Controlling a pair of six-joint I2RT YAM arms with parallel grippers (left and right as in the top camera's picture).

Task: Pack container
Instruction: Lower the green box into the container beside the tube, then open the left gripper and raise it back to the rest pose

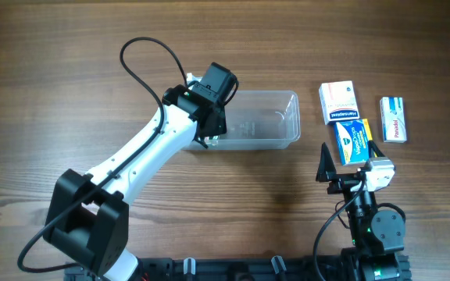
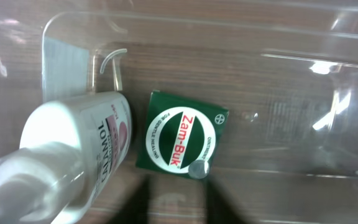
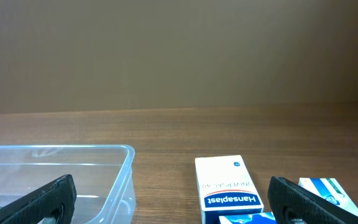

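The clear container (image 1: pixel 291 119) lies on the wooden table, and my left arm reaches down into its left end. Inside the container (image 2: pixel 291 43), the left wrist view shows a white pump bottle (image 2: pixel 73 149) lying at the left. A green Zam-Buk box (image 2: pixel 180 140) lies flat next to it. My left gripper (image 2: pixel 180 208) hovers just in front of the green box; its fingers are dark blurs, shut on nothing. My right gripper (image 3: pixel 173 202) is wide open near the table's front right, empty, facing the container's right end (image 3: pixel 114 163) and a Hansaplast box (image 3: pixel 225 183).
Three small boxes lie right of the container: the Hansaplast box (image 1: pixel 338 101), a blue box (image 1: pixel 352 141) just ahead of my right gripper (image 1: pixel 350 165), and a white-and-blue box (image 1: pixel 394 119) farthest right. The left arm's black cable loops over the table behind it.
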